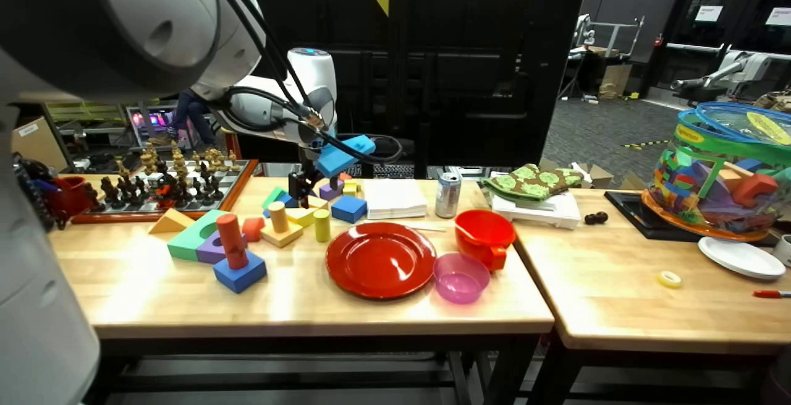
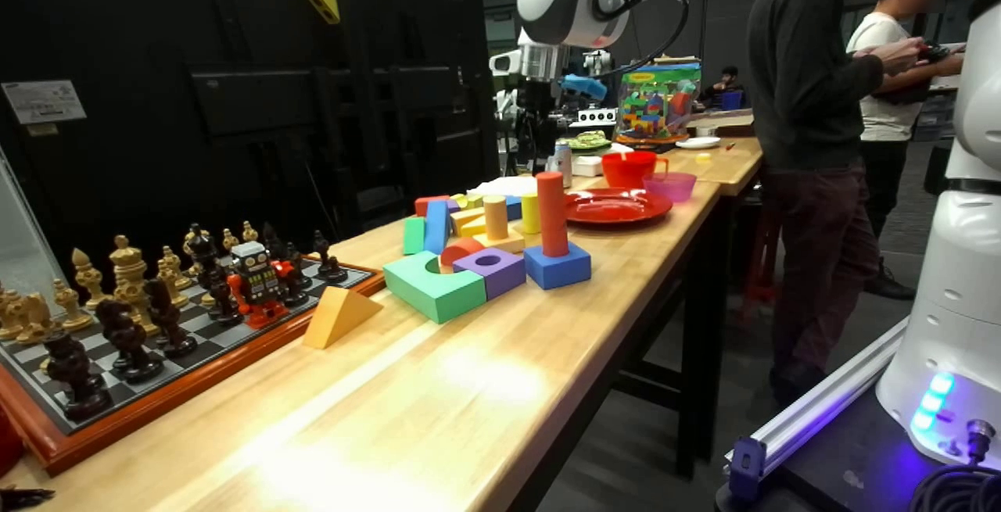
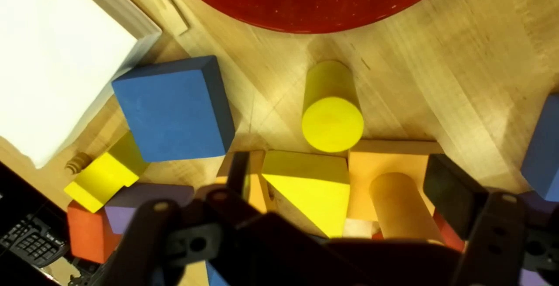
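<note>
Pale wooden tabletop point(image 1: 296, 312) supports a red plate point(image 1: 381, 260), near which stands a yellow cylinder point(image 3: 332, 120), while the gripper point(image 3: 343, 181), jaws parted and empty, hangs above a yellow triangular block point(image 3: 319, 194) farther from that plate.

White glare patches the table point(image 2: 438, 356) in both exterior views; the red plate point(image 1: 381, 260) carries glints; in the wrist view the white stack point(image 3: 56, 59) is washed out; soft shadows lie beside the yellow cylinder point(image 3: 332, 122).
</note>
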